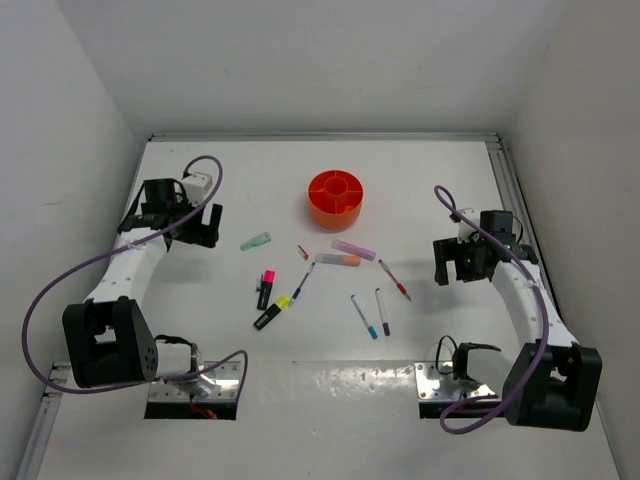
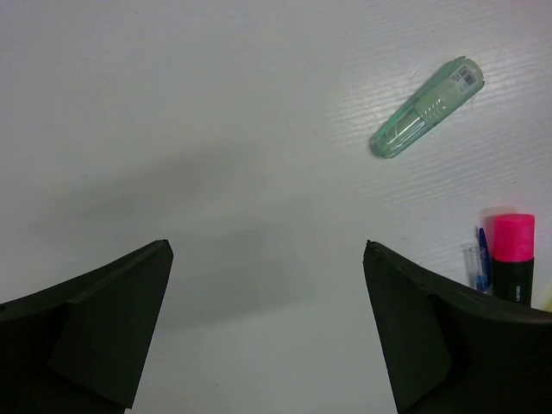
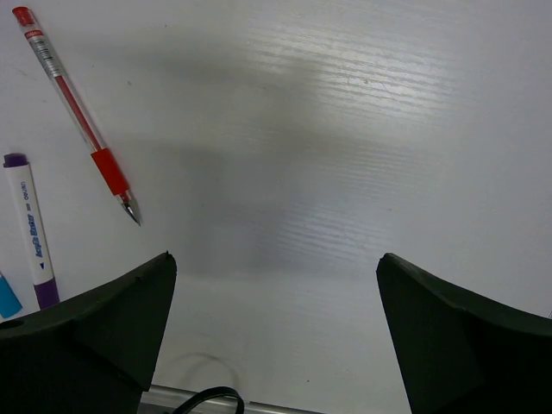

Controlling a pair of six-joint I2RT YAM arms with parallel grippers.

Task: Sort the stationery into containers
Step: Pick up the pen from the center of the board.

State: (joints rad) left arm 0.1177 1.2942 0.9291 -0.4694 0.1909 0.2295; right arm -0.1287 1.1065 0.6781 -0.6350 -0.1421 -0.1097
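Bright, even light; soft shadows, sharp.
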